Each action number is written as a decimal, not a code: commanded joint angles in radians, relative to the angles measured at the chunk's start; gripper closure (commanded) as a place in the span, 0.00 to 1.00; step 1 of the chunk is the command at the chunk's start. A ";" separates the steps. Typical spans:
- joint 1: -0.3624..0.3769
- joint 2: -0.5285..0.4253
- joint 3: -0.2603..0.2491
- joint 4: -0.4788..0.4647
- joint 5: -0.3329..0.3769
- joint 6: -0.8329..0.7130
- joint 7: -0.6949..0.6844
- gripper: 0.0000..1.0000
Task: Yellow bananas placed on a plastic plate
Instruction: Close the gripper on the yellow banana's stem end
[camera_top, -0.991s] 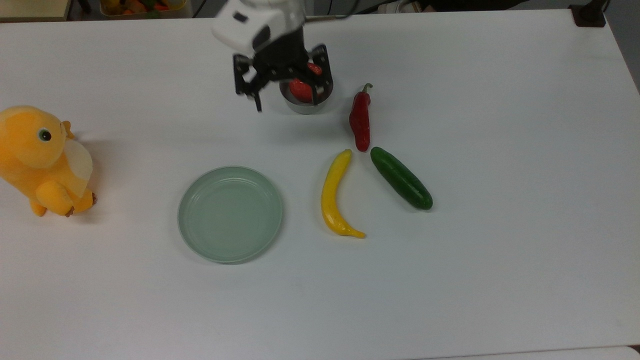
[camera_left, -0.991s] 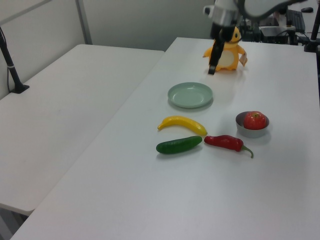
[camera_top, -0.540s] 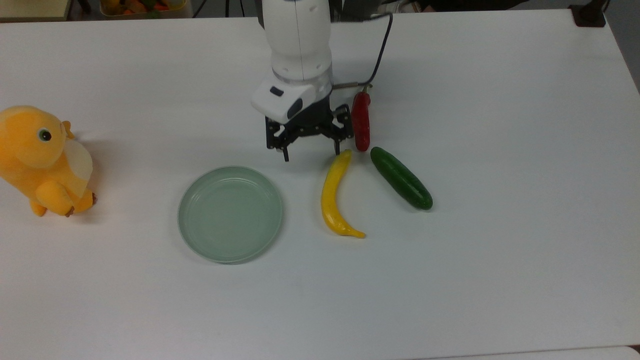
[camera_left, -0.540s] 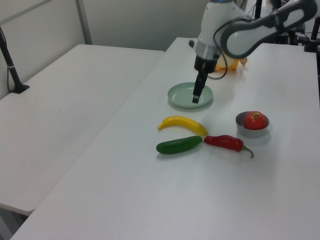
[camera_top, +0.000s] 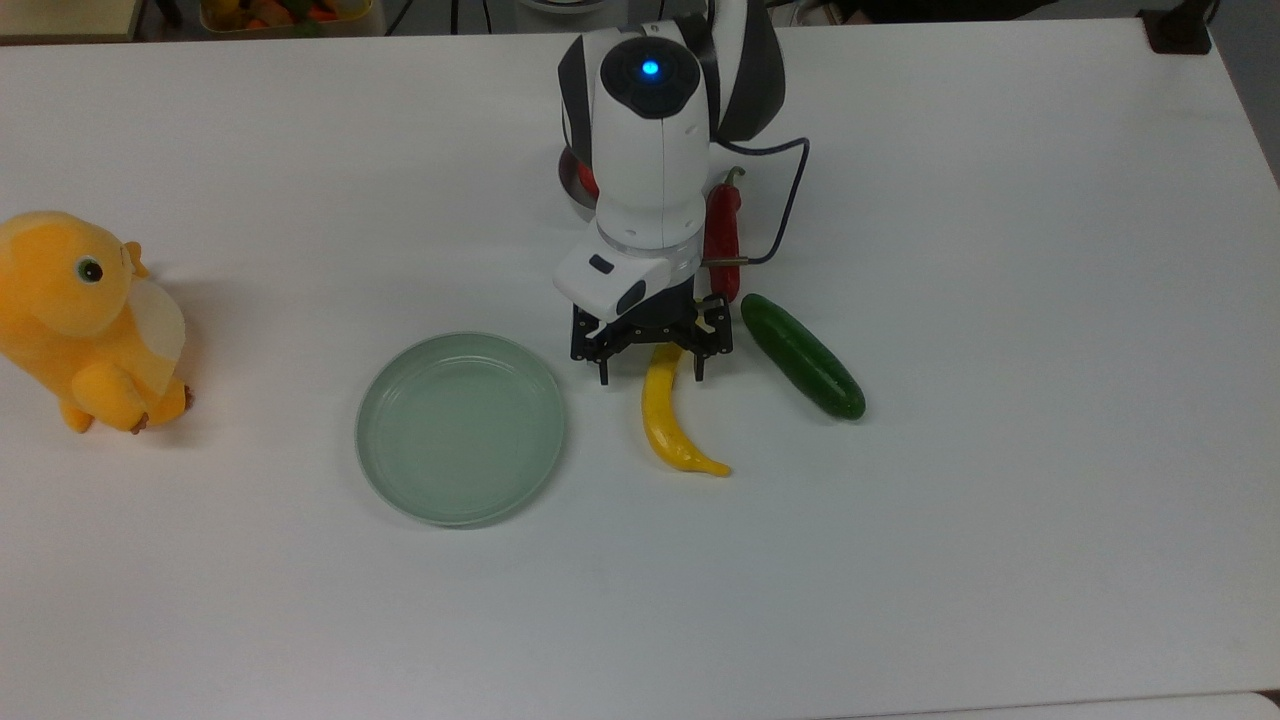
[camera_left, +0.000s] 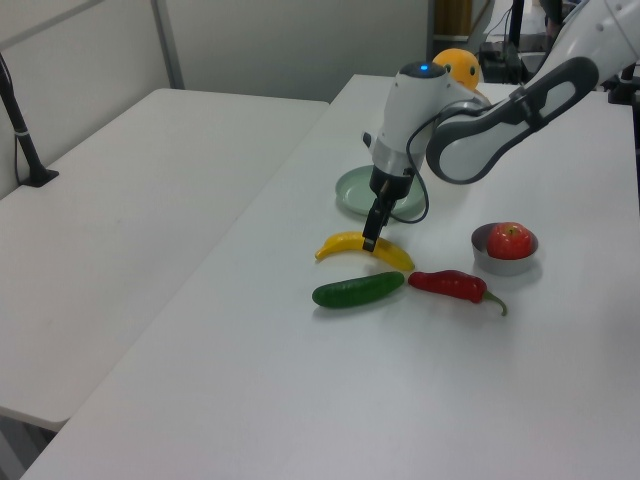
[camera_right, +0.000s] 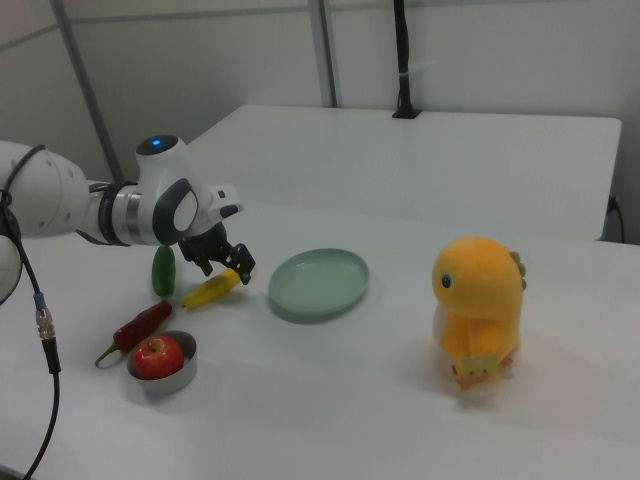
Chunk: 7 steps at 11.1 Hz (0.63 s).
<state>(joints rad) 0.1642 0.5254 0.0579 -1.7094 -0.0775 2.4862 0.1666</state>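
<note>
Straddling the yellow banana (camera_top: 668, 418), the wide-open, empty pincer (camera_top: 651, 377) sits beside a cucumber (camera_top: 802, 356).

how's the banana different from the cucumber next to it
The banana is bright yellow, the cucumber dark green. The banana is slim, curved and ends in a pointed tip; the cucumber is thicker, nearly straight, with rounded ends. The open gripper straddles the banana's upper part in the top view, while the cucumber lies free of the gripper. Both lie flat on the white table, to the top view's right of the plate.
</note>
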 joint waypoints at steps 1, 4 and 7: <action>0.003 0.018 0.002 0.022 -0.022 0.011 0.033 0.00; 0.003 0.018 0.003 0.022 -0.047 0.011 0.033 0.05; 0.003 0.018 0.016 0.022 -0.059 0.011 0.033 0.50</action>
<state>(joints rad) 0.1642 0.5399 0.0601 -1.6915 -0.1035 2.4867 0.1707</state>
